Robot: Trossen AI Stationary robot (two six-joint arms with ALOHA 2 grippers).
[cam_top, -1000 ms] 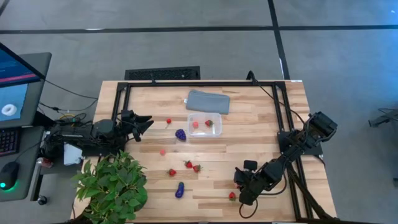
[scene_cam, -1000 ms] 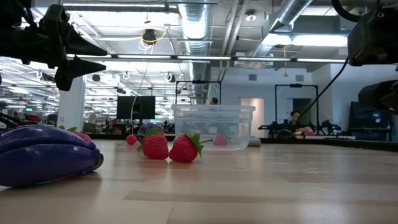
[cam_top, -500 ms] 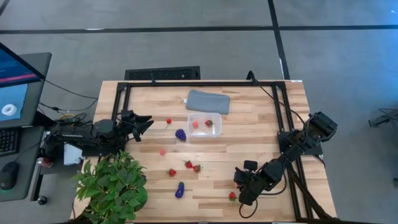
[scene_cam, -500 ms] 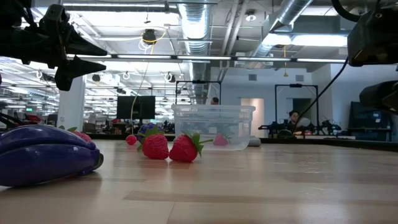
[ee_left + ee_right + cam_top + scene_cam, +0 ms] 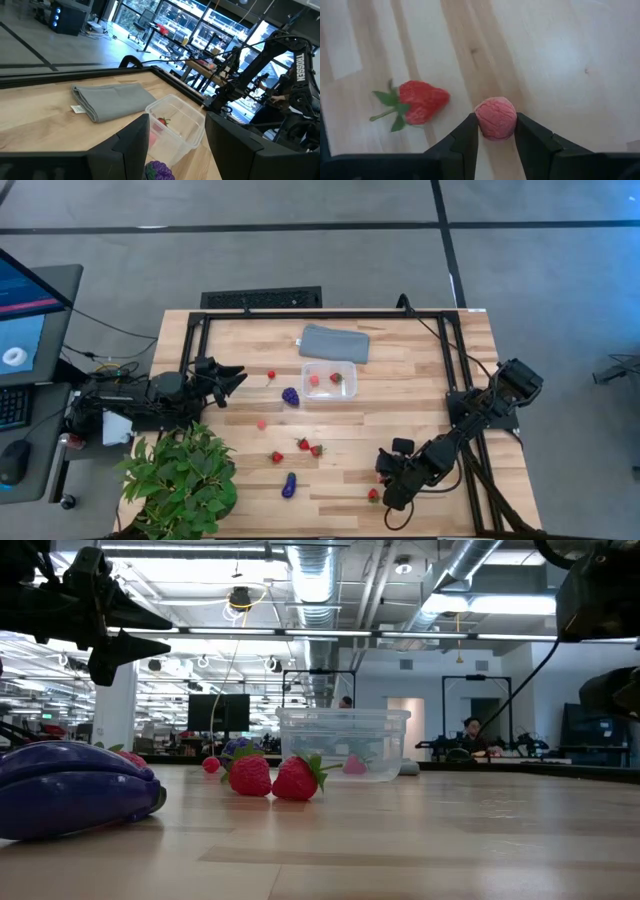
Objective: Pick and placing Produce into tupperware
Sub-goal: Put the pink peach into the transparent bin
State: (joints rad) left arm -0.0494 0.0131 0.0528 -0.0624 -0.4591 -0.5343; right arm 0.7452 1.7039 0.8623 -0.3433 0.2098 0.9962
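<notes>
Not far in yet, I'd say. The clear box [image 5: 328, 382] has only a couple of fruits inside, and most of the fruit lies loose on the table [image 5: 400, 415]: strawberries [image 5: 309, 447], a purple piece [image 5: 289, 485], and more near the left arm.

The right gripper [image 5: 496, 131] is down low at the table's near edge, well away from the box, fingers pinching a small pink ball [image 5: 495, 117]. A strawberry [image 5: 417, 104] lies just beside it.

The left gripper [image 5: 176, 131] hovers with its fingers spread, empty, and the box is a short way ahead of it.
</notes>
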